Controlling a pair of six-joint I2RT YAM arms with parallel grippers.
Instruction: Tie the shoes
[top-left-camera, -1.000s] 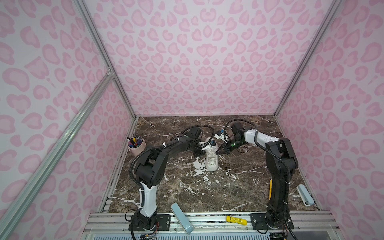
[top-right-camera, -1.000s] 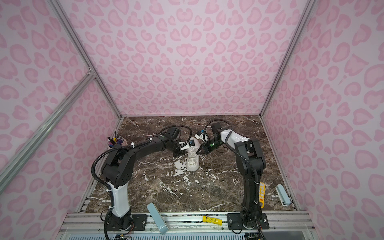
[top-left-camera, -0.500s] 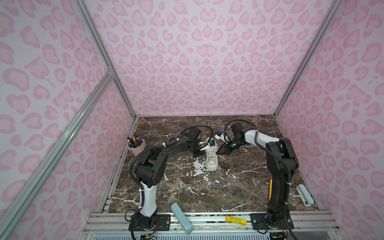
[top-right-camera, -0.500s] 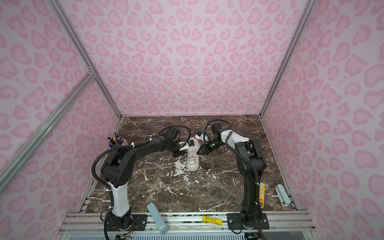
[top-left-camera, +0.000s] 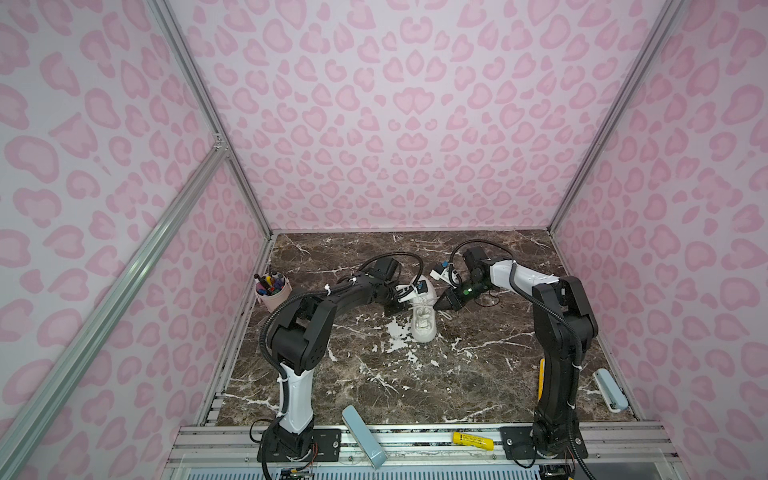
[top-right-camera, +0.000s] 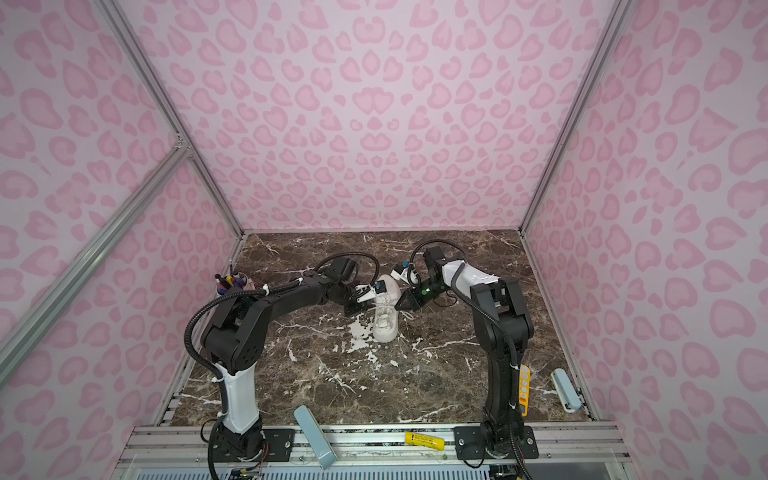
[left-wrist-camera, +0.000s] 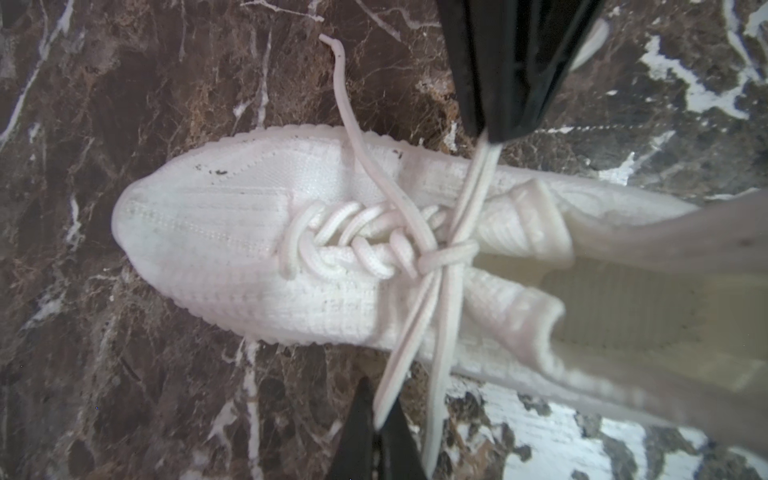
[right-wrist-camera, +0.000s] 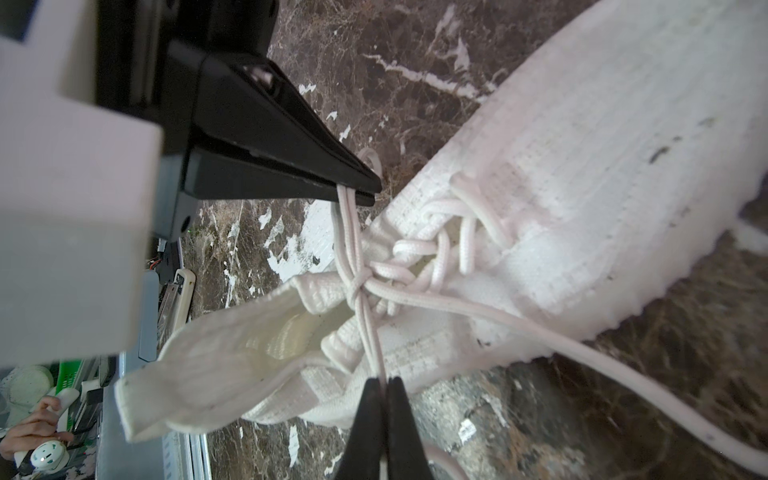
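The white shoe (top-left-camera: 424, 326) (top-right-camera: 384, 326) stands mid-table in both top views, toe toward the back. Its laces meet in a knot (left-wrist-camera: 432, 259) (right-wrist-camera: 361, 282) at the top of the lacing. My left gripper (top-left-camera: 401, 309) (top-right-camera: 360, 309) (left-wrist-camera: 378, 409) sits on the shoe's left side, shut on a doubled lace loop (left-wrist-camera: 415, 324) stretched from the knot. On the opposite side my right gripper (top-left-camera: 440, 305) (top-right-camera: 399, 306) (right-wrist-camera: 384, 380) is shut on the other lace loop (right-wrist-camera: 368, 328). A free lace end (left-wrist-camera: 332, 41) trails over the shoe onto the marble.
A pink cup of pens (top-left-camera: 272, 291) stands by the left wall. Light-blue blocks lie at the front rail (top-left-camera: 363, 436) and by the right wall (top-left-camera: 609, 390). A yellow item (top-left-camera: 471, 440) rests on the front rail. Pink walls enclose three sides.
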